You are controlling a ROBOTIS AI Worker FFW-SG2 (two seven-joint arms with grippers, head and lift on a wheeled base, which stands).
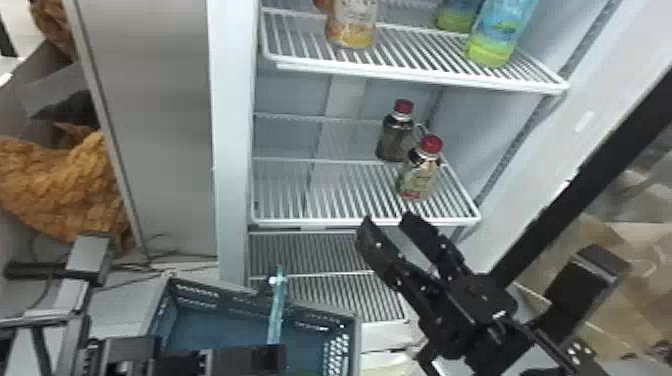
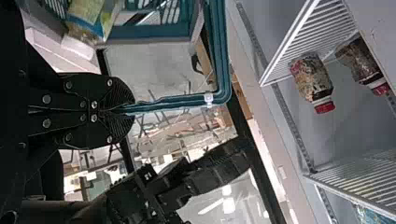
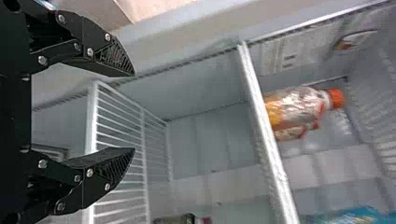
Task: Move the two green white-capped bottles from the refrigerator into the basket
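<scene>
- Bottles, two of them, blue-labelled and green at the base, stand in the head view above and to the right of the middle shelf. Their caps are cut off, but you can likely take them as your pair.
- Same view: your basket sits below and to the left of the middle shelf, and your right gripper is just in front of that shelf's edge, fingers well apart with nothing between them. Leave the red-capped bottles standing on the middle shelf.
- In the left wrist view, your left gripper is closed on the basket handle, lower than the middle shelf. Something yellow and blue lies in the basket; you cannot tell whether it is a bottle.
- In the right wrist view, your right gripper's wide, empty spread shows again. Higher than the middle shelf stands an orange-capped bottle, not one of yours.
- Progress, as you would judge it: basket secured, both likely targets in the refrigerator. You have the right gripper to raise, then each bottle to grasp, carry down past the middle shelf and release into the basket.
</scene>
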